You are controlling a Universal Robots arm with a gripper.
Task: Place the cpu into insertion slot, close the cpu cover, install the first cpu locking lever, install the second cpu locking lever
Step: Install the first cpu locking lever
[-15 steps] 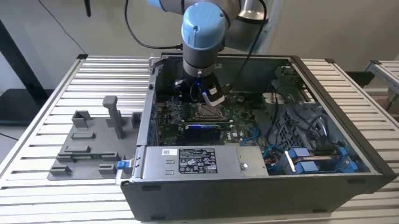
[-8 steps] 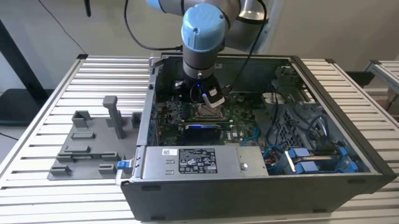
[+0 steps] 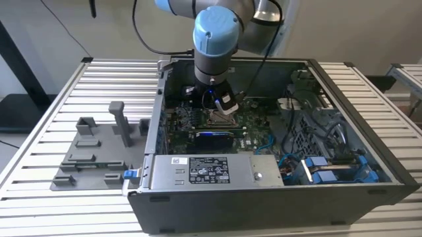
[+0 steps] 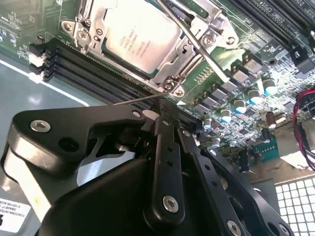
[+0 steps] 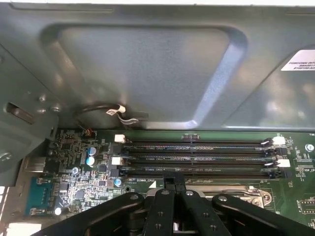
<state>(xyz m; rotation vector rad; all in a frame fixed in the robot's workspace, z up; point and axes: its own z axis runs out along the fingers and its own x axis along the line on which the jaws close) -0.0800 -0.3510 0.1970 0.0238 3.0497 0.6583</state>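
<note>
1. The cpu [image 4: 140,37] has a silver-grey top with faint dark print. The cpu cover [image 4: 162,73] around it is shiny silver.
2. The gripper [image 4: 165,104] is matte black, dotted with silver screw heads.
3. The motherboard [image 5: 74,167] is green. Its memory slots [image 5: 197,158] are black with white end latches, and its capacitors [image 4: 256,93] are silver topped with blue.
4. The arm [image 3: 216,27] has a light blue joint cap on a grey body.
5. The computer case [image 3: 264,202] is dark grey. The power-supply box [image 3: 250,173] is paler grey and carries a white label.
6. The table [image 3: 99,84] is off-white, striped by its slats. The fixture [image 3: 92,153] on it is plain grey.
7. The cable clips [image 3: 329,170] are bright blue, and the wires [image 4: 302,113] are mostly black or blue.
</note>
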